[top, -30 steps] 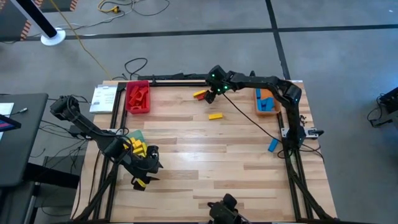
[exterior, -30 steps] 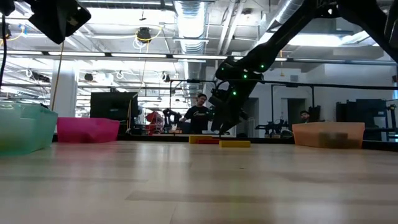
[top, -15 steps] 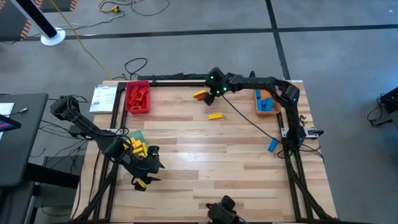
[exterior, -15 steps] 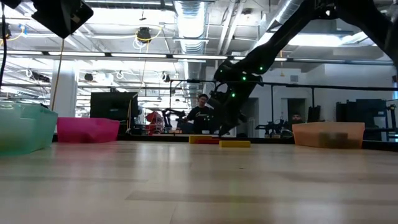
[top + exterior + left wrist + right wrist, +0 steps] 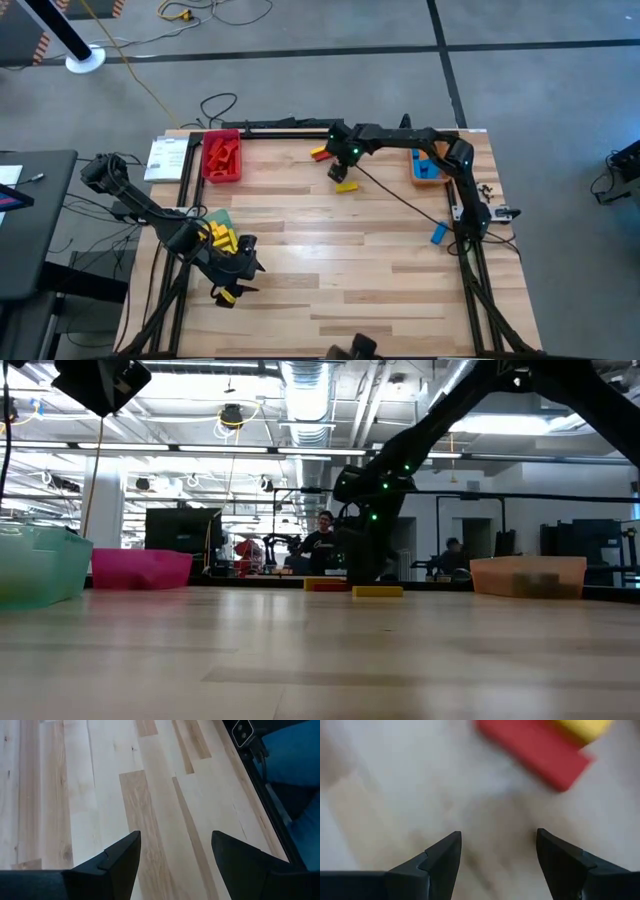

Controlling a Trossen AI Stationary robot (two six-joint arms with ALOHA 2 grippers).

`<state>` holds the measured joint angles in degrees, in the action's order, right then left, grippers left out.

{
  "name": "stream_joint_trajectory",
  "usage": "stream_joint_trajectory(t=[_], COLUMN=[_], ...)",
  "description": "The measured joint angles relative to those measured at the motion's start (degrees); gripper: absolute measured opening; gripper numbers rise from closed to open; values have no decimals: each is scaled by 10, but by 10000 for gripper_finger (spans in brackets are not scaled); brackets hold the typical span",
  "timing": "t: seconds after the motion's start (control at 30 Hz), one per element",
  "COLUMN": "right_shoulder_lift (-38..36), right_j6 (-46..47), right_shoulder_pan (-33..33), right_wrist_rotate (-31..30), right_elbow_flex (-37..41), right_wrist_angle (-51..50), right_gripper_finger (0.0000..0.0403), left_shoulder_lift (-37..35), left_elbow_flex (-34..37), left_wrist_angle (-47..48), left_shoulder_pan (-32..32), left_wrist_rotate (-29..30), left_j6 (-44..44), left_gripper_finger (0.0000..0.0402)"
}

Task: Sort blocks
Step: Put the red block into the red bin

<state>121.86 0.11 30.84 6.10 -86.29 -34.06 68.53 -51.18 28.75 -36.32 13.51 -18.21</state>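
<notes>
My right gripper (image 5: 340, 170) (image 5: 497, 851) hangs open, pointing steeply down over the far middle of the table, with only bare wood between its fingers. A red block (image 5: 535, 745) and a yellow block (image 5: 582, 726) lie together just beyond it (image 5: 320, 152). Another yellow block (image 5: 346, 186) (image 5: 377, 591) lies flat just on its near side. A blue block (image 5: 438, 233) lies near the right edge. My left gripper (image 5: 244, 263) (image 5: 175, 851) waits open above the near left of the table, over bare wood.
A red tray (image 5: 221, 156) with red blocks stands at the far left, an orange tray (image 5: 428, 165) with blue blocks at the far right, and a green tray (image 5: 215, 232) with yellow blocks by the left arm. The wide middle of the table is bare wood.
My right gripper has come down and toward the table's near edge, tipping to point more steeply downward, and now stands between the red-and-yellow pair and the single yellow block. Its fingers stay open. The blocks have not moved.
</notes>
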Motion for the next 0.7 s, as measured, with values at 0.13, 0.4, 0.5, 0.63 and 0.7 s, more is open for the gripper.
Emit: stream_joint_trajectory(t=[0.13, 0.4, 0.5, 0.63, 0.7], right_shoulder_lift=[0, 1, 1, 12, 16], right_j6=[-35, -34, -31, -1, 9], right_shoulder_pan=[-20, -11, -2, 23, 33], right_wrist_rotate=[-22, -39, -28, 22, 36], right_elbow_flex=[-19, -34, -34, -34, -33], right_wrist_angle=[-41, 73, 93, 110, 110], right_gripper_finger=[269, 269, 269, 269, 269], left_shoulder_lift=[0, 0, 0, 0, 0], left_elbow_flex=[0, 0, 0, 0, 0], left_wrist_angle=[0, 0, 0, 0, 0], left_shoulder_pan=[0, 0, 0, 0, 0], left_wrist_rotate=[2, 4, 5, 6, 8], left_j6=[0, -6, -8, -8, -4], left_gripper_finger=[238, 238, 238, 238, 238])
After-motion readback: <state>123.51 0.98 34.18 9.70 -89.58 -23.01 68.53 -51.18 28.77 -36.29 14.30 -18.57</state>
